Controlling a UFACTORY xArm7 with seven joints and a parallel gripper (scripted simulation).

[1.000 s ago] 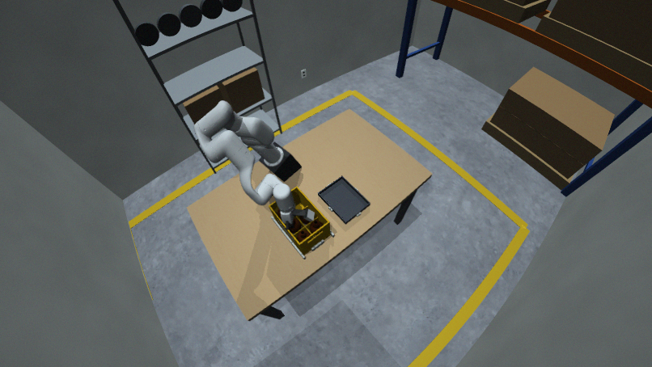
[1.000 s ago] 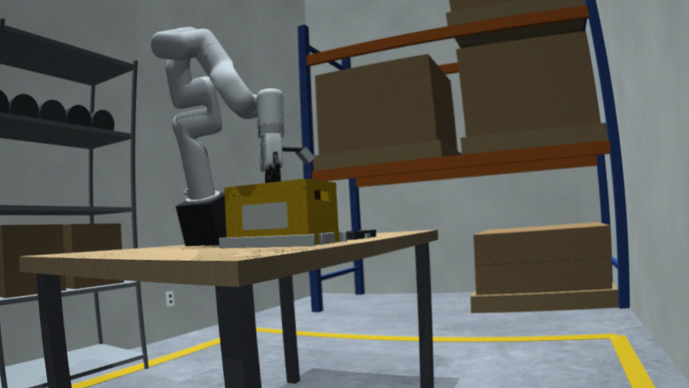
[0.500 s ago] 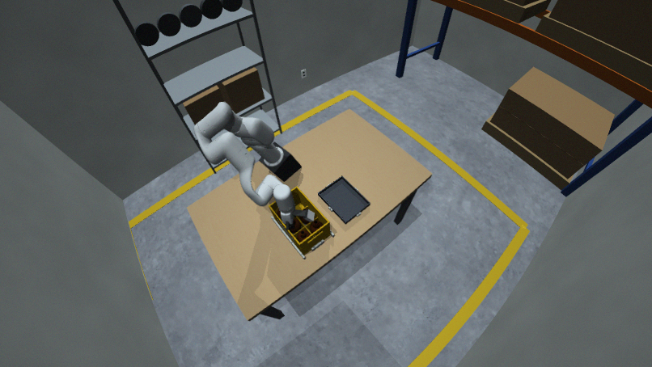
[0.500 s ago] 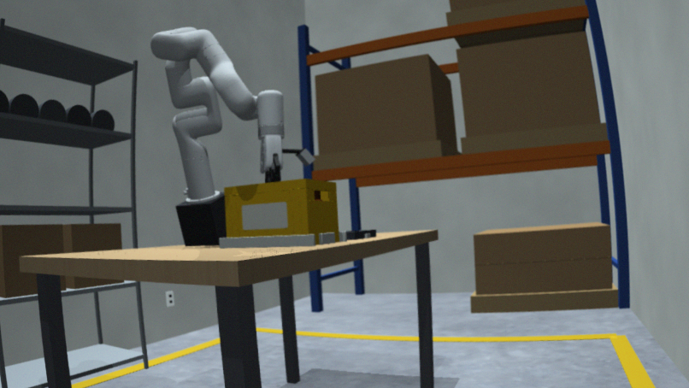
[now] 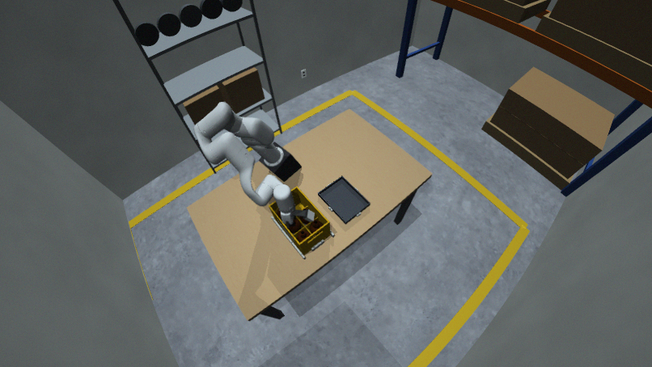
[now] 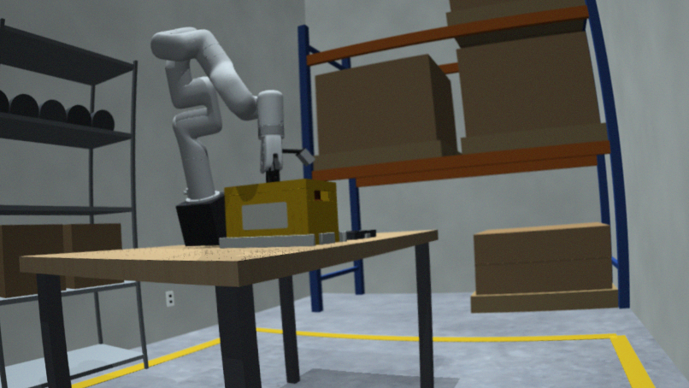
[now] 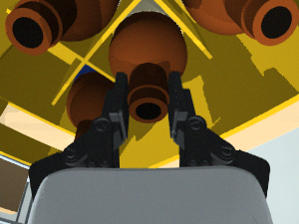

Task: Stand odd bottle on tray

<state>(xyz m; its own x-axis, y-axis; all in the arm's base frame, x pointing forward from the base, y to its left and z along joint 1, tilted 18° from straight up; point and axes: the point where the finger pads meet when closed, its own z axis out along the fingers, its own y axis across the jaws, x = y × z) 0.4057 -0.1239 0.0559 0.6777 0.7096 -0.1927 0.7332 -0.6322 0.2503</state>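
Brown, in the crate (image 5: 318,241) (image 6: 289,192) (image 7: 276,81): the bottle (image 7: 149,91) at the gripper (image 5: 289,223) (image 6: 273,177) (image 7: 148,86), apparently pinched by the neck, one finger against either side. Nothing yet on the tray (image 5: 344,200) (image 6: 359,234). Three other bottles (image 7: 90,101) in sight from the wrist, also in the crate; no telling from here which neck of the five is odd. Left to do, probably: judge this neck, lift and stand the odd bottle out, let go, back off. Mouth upward, long axis roughly upright, in line with the crate's walls.

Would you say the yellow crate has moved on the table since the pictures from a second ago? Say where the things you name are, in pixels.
No, the yellow crate (image 5: 316,241) (image 6: 274,191) sits in the same place relative to the table's (image 5: 383,150) (image 6: 144,268) edges.
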